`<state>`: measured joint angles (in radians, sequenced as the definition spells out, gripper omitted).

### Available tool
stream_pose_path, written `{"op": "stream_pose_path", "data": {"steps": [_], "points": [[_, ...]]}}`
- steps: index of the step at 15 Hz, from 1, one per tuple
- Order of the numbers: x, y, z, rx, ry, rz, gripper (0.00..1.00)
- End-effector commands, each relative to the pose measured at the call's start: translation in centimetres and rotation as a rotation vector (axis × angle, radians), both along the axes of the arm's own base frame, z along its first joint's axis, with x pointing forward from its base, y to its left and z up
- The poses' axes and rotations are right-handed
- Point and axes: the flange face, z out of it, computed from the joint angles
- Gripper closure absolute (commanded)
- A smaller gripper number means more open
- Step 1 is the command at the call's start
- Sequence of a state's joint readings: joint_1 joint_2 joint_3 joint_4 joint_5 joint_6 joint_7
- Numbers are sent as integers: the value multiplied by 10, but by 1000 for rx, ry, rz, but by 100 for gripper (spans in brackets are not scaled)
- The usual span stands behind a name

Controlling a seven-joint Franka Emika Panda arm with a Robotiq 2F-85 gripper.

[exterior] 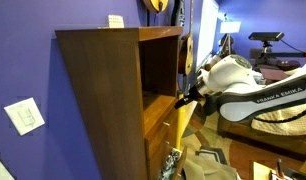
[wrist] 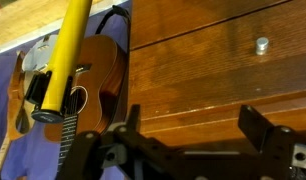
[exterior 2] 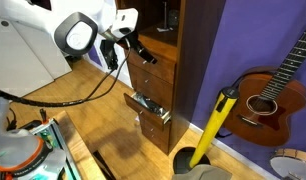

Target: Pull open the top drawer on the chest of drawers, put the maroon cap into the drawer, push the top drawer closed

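Observation:
The chest of drawers [exterior: 103,90] is a tall dark-brown cabinet with an open cubby on top, shown in both exterior views [exterior 2: 171,40]. Its top drawer [exterior 2: 156,60] looks shut. In the wrist view its tan wood front [wrist: 213,60] fills the right of the frame, with a small metal knob [wrist: 261,44]. My gripper [wrist: 193,112] is open and empty, with its fingers close in front of the drawer front. It sits at the top drawer's front in both exterior views [exterior 2: 143,52] [exterior: 183,97]. The maroon cap is out of view.
A lower drawer [exterior 2: 150,106] stands pulled out with silvery clutter inside, also seen in an exterior view [exterior: 171,160]. A guitar [exterior 2: 268,95] leans on the purple wall beside the cabinet. A yellow pole [exterior 2: 217,122] stands on a dark base.

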<state>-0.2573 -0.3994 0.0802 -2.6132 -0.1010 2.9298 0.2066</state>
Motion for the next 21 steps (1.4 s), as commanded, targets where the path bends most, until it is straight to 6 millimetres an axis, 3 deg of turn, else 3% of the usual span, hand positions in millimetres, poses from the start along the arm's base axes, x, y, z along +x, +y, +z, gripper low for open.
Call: {"op": "stream_pose_path", "data": {"steps": [1, 5, 11, 21], "points": [[-27, -7, 38, -12, 12, 21, 0], [-54, -12, 79, -15, 73, 64, 0], [-85, -4, 134, -15, 214, 99, 0], [-108, 9, 176, -4, 405, 46, 0]]}}
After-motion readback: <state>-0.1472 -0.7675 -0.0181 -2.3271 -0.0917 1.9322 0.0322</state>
